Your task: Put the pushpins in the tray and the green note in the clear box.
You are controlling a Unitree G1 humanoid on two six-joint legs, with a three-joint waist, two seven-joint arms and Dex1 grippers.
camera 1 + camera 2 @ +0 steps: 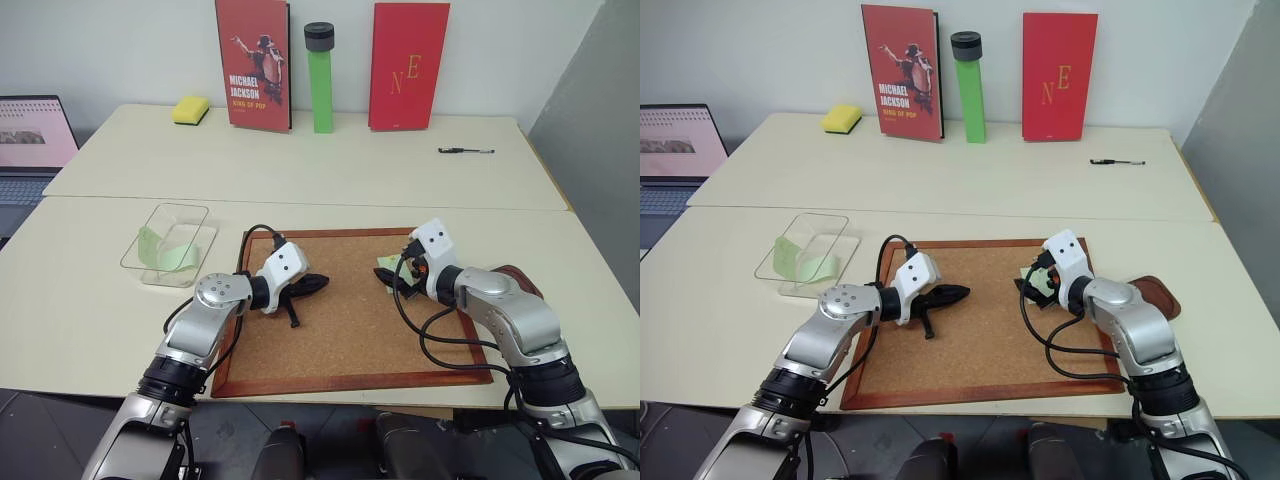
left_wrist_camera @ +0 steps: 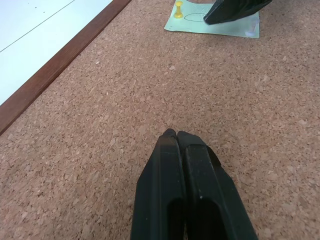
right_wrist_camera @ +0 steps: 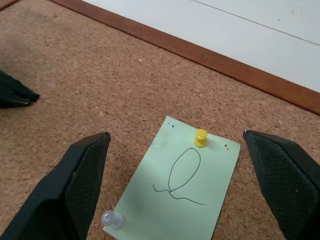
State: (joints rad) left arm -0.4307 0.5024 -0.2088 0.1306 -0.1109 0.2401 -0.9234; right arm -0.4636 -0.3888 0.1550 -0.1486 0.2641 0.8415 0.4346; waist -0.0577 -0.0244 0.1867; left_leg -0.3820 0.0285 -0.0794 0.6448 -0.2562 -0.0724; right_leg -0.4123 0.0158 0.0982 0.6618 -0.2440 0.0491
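1. The green note (image 3: 181,192) — a pale green paper slip with a looping pen scribble — lies flat on cork near the wood frame
2. Two pushpins stand in the note: a yellow pushpin (image 3: 200,137) near one short edge, and a clear pushpin (image 3: 112,219) at a corner of the opposite end
3. The tray (image 1: 1158,293) — a shallow dark reddish-brown dish — rests on the table, partly hidden
4. The clear box (image 1: 172,243), shallow and transparent with rounded corners, sits on the table holding pale green slips
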